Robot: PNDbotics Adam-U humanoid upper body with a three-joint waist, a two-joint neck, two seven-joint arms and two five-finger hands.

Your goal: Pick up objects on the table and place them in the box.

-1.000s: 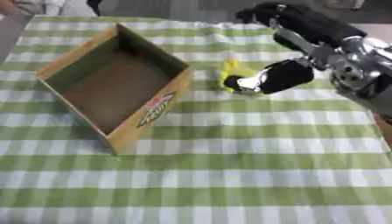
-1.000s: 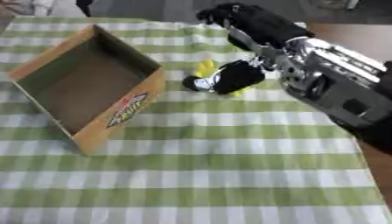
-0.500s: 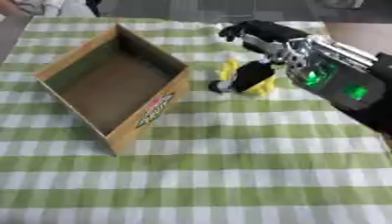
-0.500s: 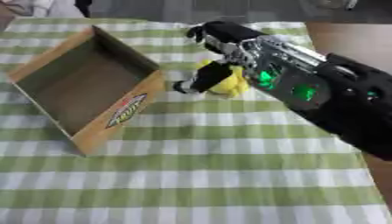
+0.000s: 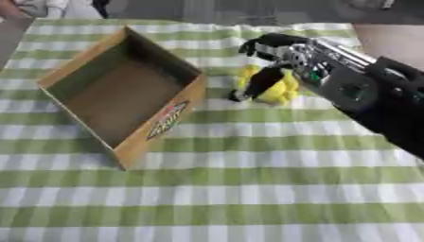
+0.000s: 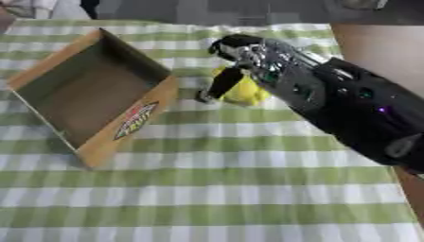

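The worktop [image 5: 248, 198] fills the frame under a green-and-white checked cloth; the open cardboard box [image 5: 124, 101] sits tilted at upper left, empty; the right arm enters from the right edge and slants to upper centre, its robot hand [image 5: 269, 49] bent downward (fingers curled, a dark digit reaching down) over the yellow object [image 5: 278, 90], just right of the box; whether it grips cannot be told.

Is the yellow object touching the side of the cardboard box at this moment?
Apart. In the left eye view a strip of checked cloth shows between the yellow object and the cardboard box; the right hand reaches over the object.
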